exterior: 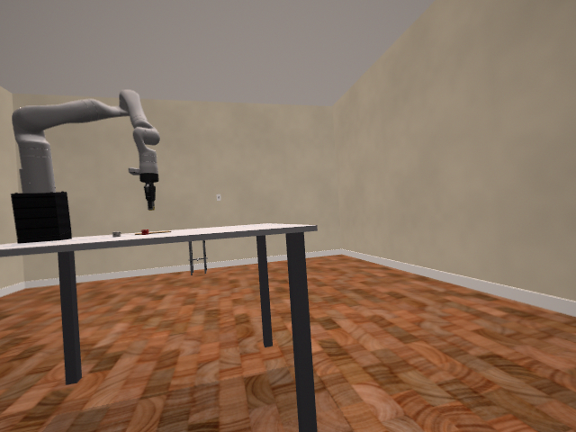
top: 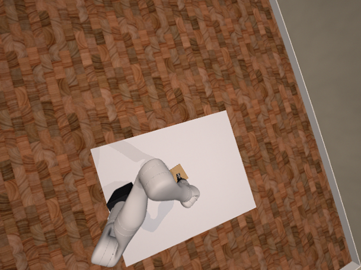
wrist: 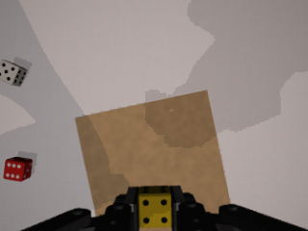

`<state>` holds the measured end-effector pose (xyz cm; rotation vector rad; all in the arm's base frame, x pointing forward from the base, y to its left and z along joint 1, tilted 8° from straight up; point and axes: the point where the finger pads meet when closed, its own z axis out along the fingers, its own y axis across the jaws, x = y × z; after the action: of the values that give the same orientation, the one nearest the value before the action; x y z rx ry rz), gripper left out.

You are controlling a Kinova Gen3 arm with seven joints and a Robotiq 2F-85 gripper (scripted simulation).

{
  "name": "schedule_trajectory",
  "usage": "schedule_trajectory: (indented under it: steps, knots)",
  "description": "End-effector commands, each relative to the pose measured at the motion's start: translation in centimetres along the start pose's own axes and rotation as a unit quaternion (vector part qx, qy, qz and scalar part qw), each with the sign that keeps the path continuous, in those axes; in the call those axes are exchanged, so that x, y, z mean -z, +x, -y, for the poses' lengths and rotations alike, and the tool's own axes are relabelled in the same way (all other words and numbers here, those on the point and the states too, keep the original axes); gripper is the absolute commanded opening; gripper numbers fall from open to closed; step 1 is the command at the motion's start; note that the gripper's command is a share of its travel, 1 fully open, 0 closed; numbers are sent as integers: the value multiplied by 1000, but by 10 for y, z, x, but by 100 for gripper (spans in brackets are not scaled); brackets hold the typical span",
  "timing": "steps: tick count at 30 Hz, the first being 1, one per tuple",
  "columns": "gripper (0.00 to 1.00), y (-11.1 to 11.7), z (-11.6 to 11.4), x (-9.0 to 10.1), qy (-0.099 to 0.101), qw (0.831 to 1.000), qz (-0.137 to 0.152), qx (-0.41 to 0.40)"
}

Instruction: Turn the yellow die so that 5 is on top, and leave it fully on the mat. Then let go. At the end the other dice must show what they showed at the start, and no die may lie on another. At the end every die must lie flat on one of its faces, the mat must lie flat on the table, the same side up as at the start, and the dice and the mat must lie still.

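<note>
My gripper is shut on the yellow die and holds it high above the table. The face toward the wrist camera shows four pips. The tan mat lies flat on the white table below the gripper. In the exterior view the gripper hangs well above the mat. In the top view the arm covers only part of the mat. A red die lies on the table left of the mat. A white die lies farther off at the upper left.
The red die and the white die also show in the exterior view on the table. The black arm base stands at the table's left end. The table edge runs along the front.
</note>
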<state>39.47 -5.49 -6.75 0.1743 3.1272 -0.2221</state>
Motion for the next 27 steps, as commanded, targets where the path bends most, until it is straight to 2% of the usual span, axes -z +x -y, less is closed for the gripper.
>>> schedule_trajectory:
  steps: [1, 16, 25, 27]
  knots:
    - [15, 0, 0, 0, 0, 1000, 1, 0]
    - [15, 0, 0, -2, 0, 1000, 1, 0]
    - [15, -1, 0, -27, 0, 1000, 1, 0]
    - [15, -1, 0, -27, 0, 1000, 1, 0]
